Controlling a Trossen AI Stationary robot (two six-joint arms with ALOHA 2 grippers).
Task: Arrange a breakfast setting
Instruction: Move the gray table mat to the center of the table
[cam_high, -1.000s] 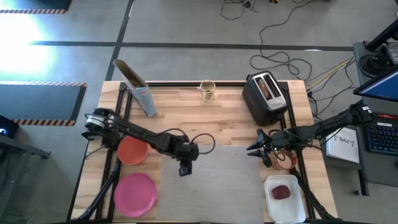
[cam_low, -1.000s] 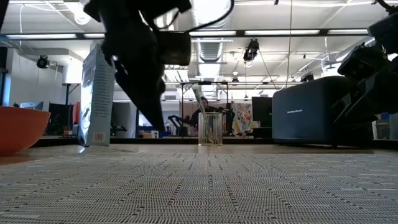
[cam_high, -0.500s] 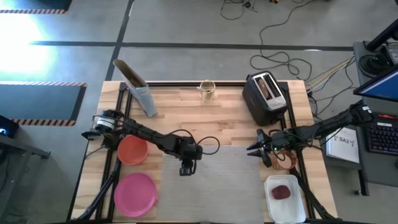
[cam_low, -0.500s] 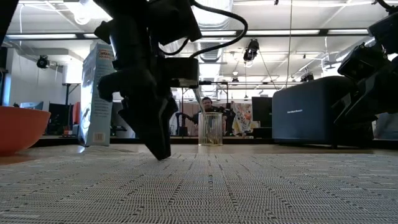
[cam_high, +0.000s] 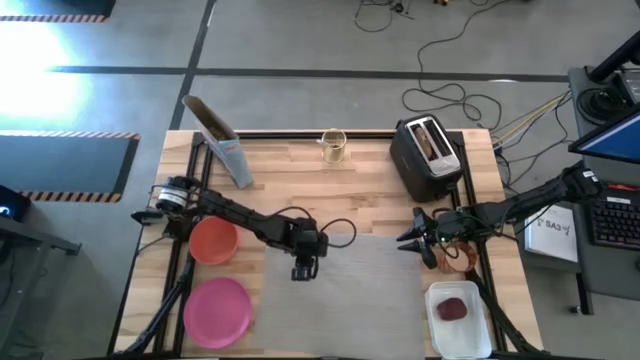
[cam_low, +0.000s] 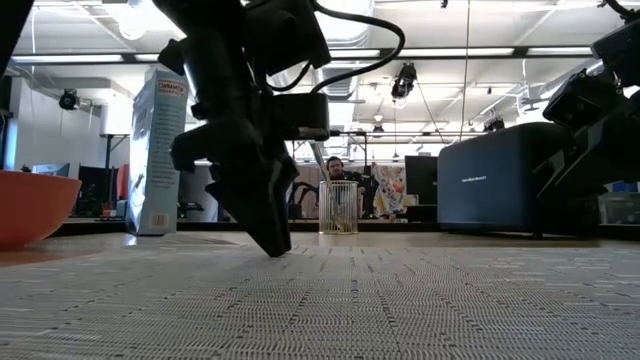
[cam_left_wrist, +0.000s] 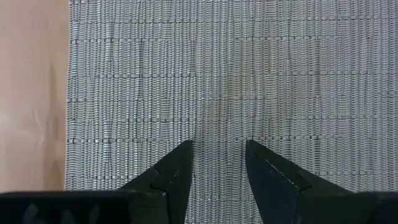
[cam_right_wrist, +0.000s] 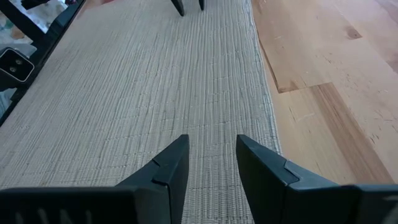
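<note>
High view: grey woven rectangular placemat (cam_high: 345, 290) lies mid-desk, its near edge cut off by the frame. The left gripper (cam_high: 302, 272) hangs over the mat's left part, jaws parted with nothing between them; the left wrist view shows bare weave (cam_left_wrist: 249, 74) in the gap and the mat's edge against the wooden desk (cam_left_wrist: 31, 93). The right gripper (cam_high: 408, 240) waits at the mat's right edge, jaws also apart and empty, pointed across the mat (cam_right_wrist: 155, 81).

Hard to make out: something round and coppery (cam_high: 455, 262) sits under the right arm, mostly covered by it, can't tell what it is. Small dark-red item (cam_high: 452, 309) rests in a white tray (cam_high: 458, 340) at the desk's near right corner, tray cut off below. Brown toast slice (cam_high: 427, 141) is only an edge showing in the slot of the black toaster (cam_high: 428, 158).

Around: red-orange bowl (cam_high: 213, 242) left of the mat, partly under the left arm; round pink plate (cam_high: 217, 311) in front of it. Cereal box (cam_high: 222, 145) and a clear glass (cam_high: 333, 146) stand along the far edge. In the low view the left gripper (cam_low: 270, 235) blocks much of the room.
</note>
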